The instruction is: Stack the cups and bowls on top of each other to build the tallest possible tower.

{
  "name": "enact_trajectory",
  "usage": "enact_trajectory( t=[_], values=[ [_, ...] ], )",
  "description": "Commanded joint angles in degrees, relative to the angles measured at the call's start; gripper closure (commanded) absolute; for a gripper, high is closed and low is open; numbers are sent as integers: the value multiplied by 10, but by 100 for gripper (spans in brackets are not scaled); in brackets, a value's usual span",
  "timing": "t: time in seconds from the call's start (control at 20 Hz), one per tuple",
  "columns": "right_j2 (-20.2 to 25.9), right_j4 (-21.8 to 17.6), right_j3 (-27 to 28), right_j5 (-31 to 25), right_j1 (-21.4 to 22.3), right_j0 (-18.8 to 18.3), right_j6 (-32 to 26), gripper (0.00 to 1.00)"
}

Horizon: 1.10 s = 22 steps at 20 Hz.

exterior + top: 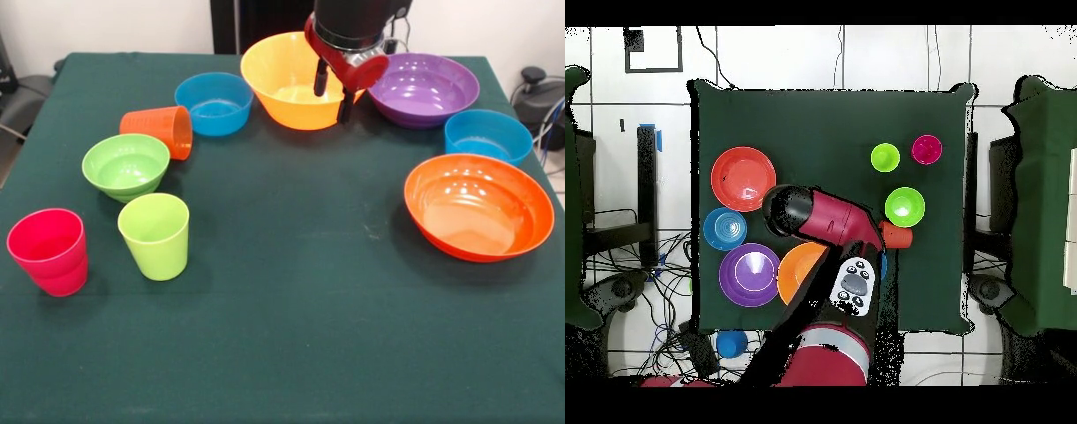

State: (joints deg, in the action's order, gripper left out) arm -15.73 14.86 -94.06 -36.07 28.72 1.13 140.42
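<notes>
Cups and bowls sit scattered on your dark green cloth-covered table [291,336], none stacked on another. Your red and black claw [334,94] hangs in front of the big glossy yellow-orange plastic bowl [287,84], its two dark fingers [321,79] spread apart with nothing between them, both fingers outside the bowl's rim.

In the front view, just beside the claw on the right stands the wide glossy purple plastic bowl [424,88]. Below that bowl, nearer the camera, is a small blue plastic bowl [487,135], and nearer still the wide red-orange plastic bowl [478,208], well apart from the claw. To the claw's left, past the yellow-orange bowl, you see the second small blue plastic bowl [214,103], and next to it the smooth orange plastic tumbler [161,130] lying on its side with its mouth turned toward the blue bowl. Further left and toward the camera sits the small round green plastic bowl [125,165], then the lime green plastic tumbler [155,235] standing upright, and farthest from the claw the pinkish red plastic tumbler [50,251], also upright.

From overhead, the red arm [830,220] covers part of the yellow-orange bowl.
</notes>
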Motion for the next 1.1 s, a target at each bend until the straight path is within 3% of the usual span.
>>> enact_trajectory(
  t=[0.05,0.35,0.65,1.1],
  values=[
    [47,8,-40,29,-43,6,80,0],
    [50,18,-59,69,-64,12,96,0],
    [32,16,-57,60,-77,21,103,0],
    [41,15,-47,95,-104,9,82,0]
  ],
)
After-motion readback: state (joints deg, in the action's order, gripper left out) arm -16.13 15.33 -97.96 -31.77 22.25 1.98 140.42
